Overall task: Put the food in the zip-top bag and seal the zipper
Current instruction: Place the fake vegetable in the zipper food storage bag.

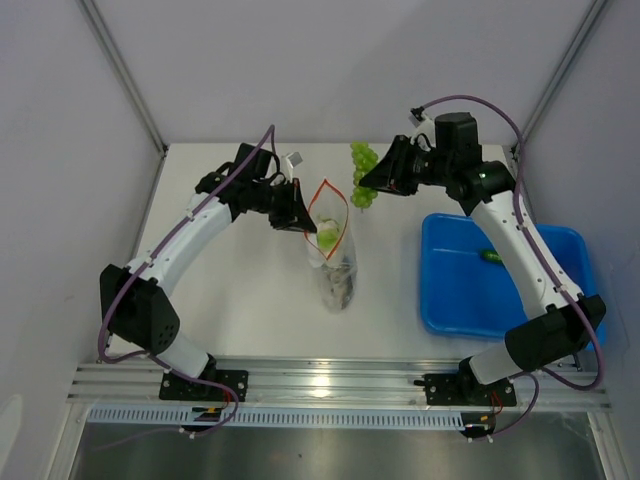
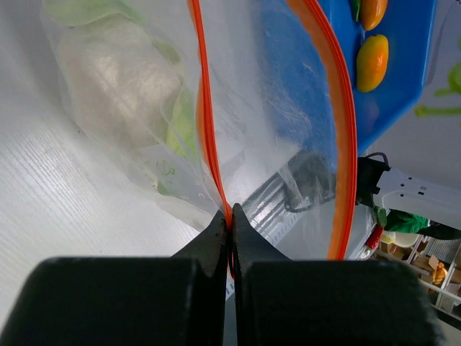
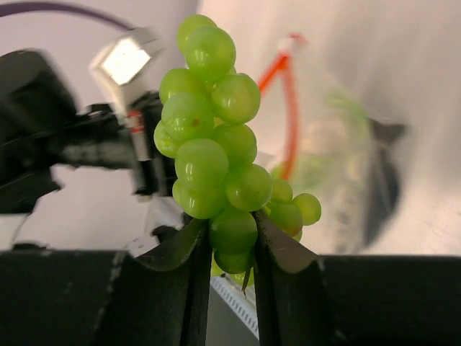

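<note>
Alu rail (image 1: 340,375), white table (image 1: 250,290), bag (image 1: 338,268), grey walls (image 1: 60,120)

Bag (image 1: 336,258) clear crinkly plastic; grapes (image 3: 216,151) glossy; tray (image 1: 450,290) smooth blue plastic.

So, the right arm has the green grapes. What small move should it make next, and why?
Probably carry the grapes leftward until they hang over the zip-top bag, then lower them in. The right gripper is shut on the bunch just beside the bag, and the left gripper pinches the zipper, holding the mouth open.
</note>
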Action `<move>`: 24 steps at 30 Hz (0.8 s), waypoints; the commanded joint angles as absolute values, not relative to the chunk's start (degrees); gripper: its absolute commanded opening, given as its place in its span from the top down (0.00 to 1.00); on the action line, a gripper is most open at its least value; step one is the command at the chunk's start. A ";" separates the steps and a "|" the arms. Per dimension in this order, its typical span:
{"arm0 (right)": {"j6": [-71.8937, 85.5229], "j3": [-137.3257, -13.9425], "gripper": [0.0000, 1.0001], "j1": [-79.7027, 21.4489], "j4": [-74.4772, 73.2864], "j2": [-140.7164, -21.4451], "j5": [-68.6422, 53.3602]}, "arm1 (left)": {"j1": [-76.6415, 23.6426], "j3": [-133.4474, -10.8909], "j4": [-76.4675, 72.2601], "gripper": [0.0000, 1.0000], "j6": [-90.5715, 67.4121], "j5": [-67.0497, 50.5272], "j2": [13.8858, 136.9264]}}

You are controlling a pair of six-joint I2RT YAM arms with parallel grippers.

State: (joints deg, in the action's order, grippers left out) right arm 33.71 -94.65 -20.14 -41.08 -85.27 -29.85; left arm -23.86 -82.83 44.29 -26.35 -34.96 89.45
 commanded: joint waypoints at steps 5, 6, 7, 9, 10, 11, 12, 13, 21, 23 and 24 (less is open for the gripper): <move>44.90 -97.29 0.97 -22.85 -22.50 -87.27 -43.68 | -24.61 -86.66 42.72 0.99 -27.51 -36.74 88.07; 45.87 -97.21 0.98 -22.85 -22.76 -87.71 -43.68 | -24.61 -86.57 42.45 1.00 -27.60 -36.83 87.98; 45.97 -97.12 0.98 -22.94 -22.85 -88.15 -43.51 | -24.70 -86.66 42.19 0.99 -27.68 -36.83 88.07; 45.44 -96.42 0.98 -23.64 -22.50 -88.33 -41.85 | -24.70 -86.66 41.93 0.99 -28.04 -37.26 88.15; 45.18 -96.16 0.98 -23.99 -22.41 -88.50 -41.40 | -24.78 -86.75 41.84 0.99 -28.12 -37.44 88.24; 44.74 -96.15 0.98 -24.34 -22.59 -89.20 -40.70 | -24.79 -86.66 41.75 0.99 -28.30 -37.53 88.33; 43.43 -96.67 0.98 -25.39 -23.81 -89.73 -39.21 | -24.79 -86.75 41.84 0.99 -28.30 -37.88 88.42; 42.63 -97.03 0.99 -26.10 -24.51 -90.26 -38.33 | -24.79 -86.66 41.84 0.99 -28.47 -37.88 88.59; 34.81 -100.99 0.94 -31.02 -37.70 -93.08 -29.54 | -24.87 -86.22 41.84 1.00 -28.56 -37.88 88.16; 33.58 -100.46 0.92 -31.55 -40.24 -92.73 -27.70 | -24.87 -86.22 41.92 0.99 -28.65 -38.14 87.98; 33.14 -100.28 0.92 -31.64 -40.95 -92.55 -27.25 | -24.87 -86.05 41.92 0.99 -28.65 -38.14 88.07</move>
